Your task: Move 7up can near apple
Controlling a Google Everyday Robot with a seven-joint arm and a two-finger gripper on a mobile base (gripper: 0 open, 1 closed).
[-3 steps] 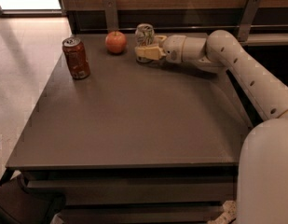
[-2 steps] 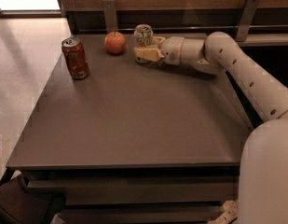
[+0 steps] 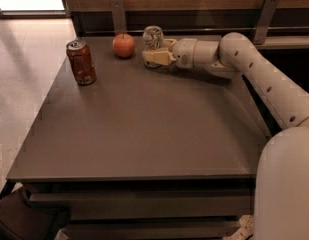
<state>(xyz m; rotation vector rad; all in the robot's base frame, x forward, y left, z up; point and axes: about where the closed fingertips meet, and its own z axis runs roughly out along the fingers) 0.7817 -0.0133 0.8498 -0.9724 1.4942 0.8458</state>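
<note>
Your gripper (image 3: 154,53) is releasing the 7up can (image 3: 153,37), which stands upright at the back of the bench (image 3: 144,129). The apple (image 3: 124,45) sits just left of the gripper, apart from the can.

Dim; jaws' shadow beside 7up can (image 3: 153,37)

The robot's got this chunky off-white plastic arm (image 3: 266,81), all smooth rounded shells, with a row of small dark dots running along the long segment. Out at the wrist there's a fat cream cylinder (image 3: 196,53) with a thin dark seam around it. The pale yellowish-tan gripper (image 3: 155,50) sits by the back edge of the dark grey-brown counter (image 3: 144,134), roughly midway along. By the front right corner there's a big white rounded body shell (image 3: 286,184).
</note>
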